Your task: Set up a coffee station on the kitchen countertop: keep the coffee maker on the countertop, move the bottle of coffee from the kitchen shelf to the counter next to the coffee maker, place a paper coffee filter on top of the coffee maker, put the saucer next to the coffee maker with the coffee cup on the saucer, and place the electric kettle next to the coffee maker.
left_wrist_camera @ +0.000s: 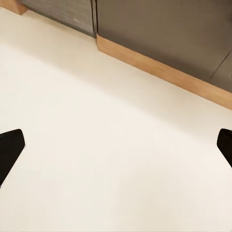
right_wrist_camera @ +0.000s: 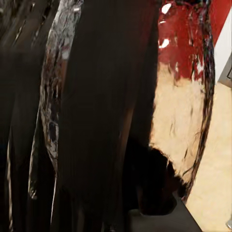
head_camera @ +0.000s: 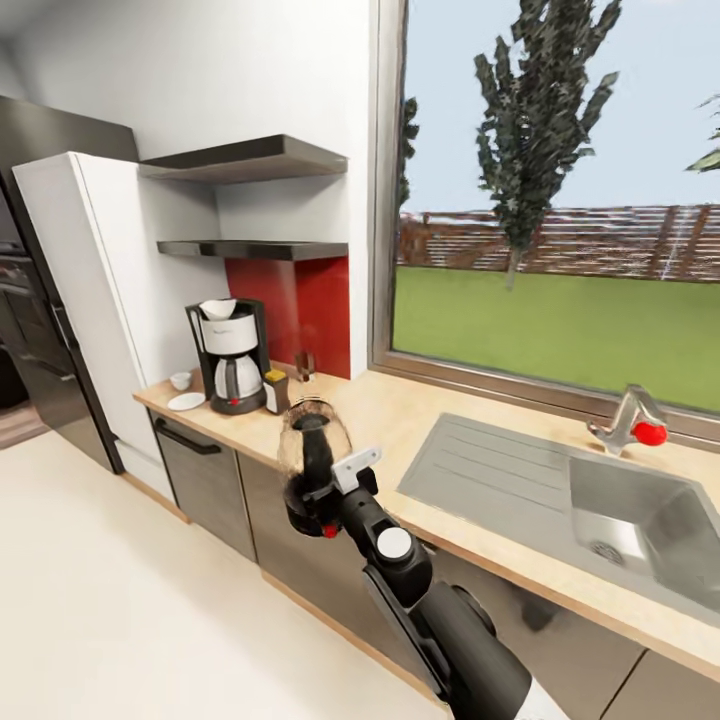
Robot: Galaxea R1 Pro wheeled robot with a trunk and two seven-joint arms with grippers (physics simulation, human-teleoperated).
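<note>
Right jaws clamp my electric kettle (head_camera: 312, 447) for carrying toward the coffee maker (head_camera: 230, 356) on the counter (head_camera: 420, 420); left jaws spread wide above floor.

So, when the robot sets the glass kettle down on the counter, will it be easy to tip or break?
The electric kettle looks like clear glass, so probably fragile and slippery. It is tall and the right gripper grips it low, so it may tip if set down tilted.

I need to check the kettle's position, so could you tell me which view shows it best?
The head view: the glass electric kettle appears whole, held in the right gripper above the floor near the countertop. The right wrist view gives only a distorted close-up of it.
</note>
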